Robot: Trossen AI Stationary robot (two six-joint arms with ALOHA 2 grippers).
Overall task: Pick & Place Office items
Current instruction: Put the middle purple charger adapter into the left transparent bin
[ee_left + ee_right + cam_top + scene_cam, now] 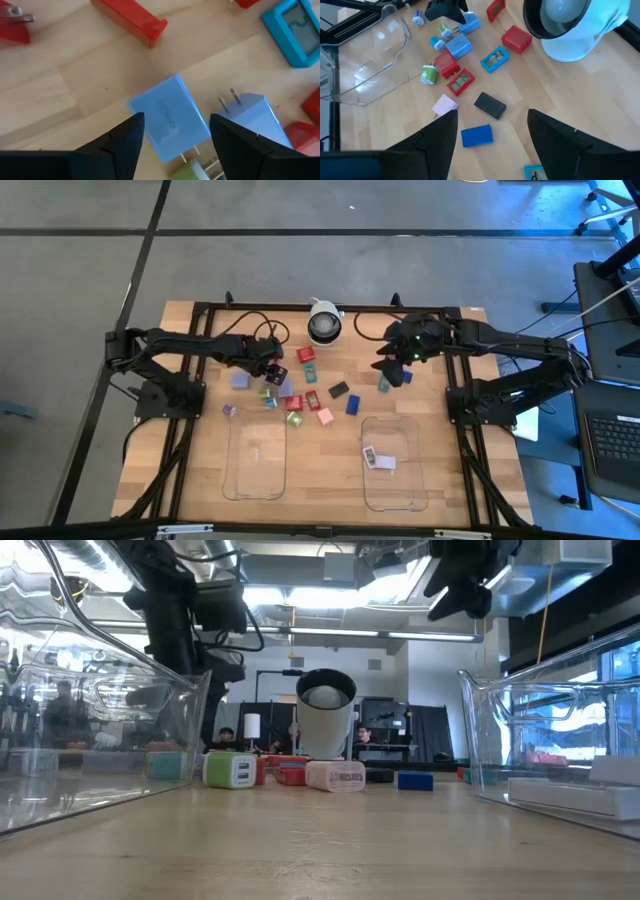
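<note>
pale blue plastic, a charger block with its prongs showing at one end, lies flat on the wooden surface directly below and ahead of the left pincer, centred in the gap between the two dark fingers. its long axis runs aslant to the line of the jaws, not square to it, so in my judgement a slight wrist turn would be wanted before closing. the left pincer stands part open and holds nothing; a second blue charger lies just beside the first on one side, close enough to be nudged. a red block and a teal-framed clock lie farther ahead of the pincer, apart from the target. the left arm reaches low and well forward over the cluster of office items, its wrist pitched steeply down. the right pincer hangs higher, also spread and empty, looking down on a black block and a dark blue block near the camera dome; it is clearly the farther arm from the pale blue charger. one clear tray already holds a pale item or two; the other tray looks empty.
</note>
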